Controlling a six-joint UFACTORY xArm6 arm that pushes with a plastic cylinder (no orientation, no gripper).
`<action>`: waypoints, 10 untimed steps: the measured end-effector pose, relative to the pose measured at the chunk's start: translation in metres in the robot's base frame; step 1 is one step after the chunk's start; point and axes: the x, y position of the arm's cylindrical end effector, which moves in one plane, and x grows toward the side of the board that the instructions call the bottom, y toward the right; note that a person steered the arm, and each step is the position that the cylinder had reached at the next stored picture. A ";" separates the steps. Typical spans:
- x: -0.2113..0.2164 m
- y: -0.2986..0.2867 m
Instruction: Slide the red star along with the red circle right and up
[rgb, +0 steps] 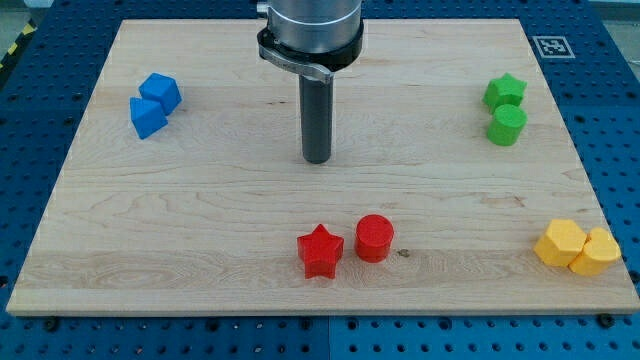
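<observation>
The pale wooden worktop (200, 210) carries eight small blocks in four pairs. Near its bottom edge, at the middle, a red star (320, 251) lies just beside a red circle (375, 238). Two blue blocks (153, 104) touch near the top-left corner. A green star (505, 92) and green cylinder (507, 125) sit near the right edge. Two yellow blocks (577, 246) touch at the bottom-right corner.
</observation>
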 end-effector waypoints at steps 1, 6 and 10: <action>0.000 -0.001; 0.108 -0.088; 0.127 -0.019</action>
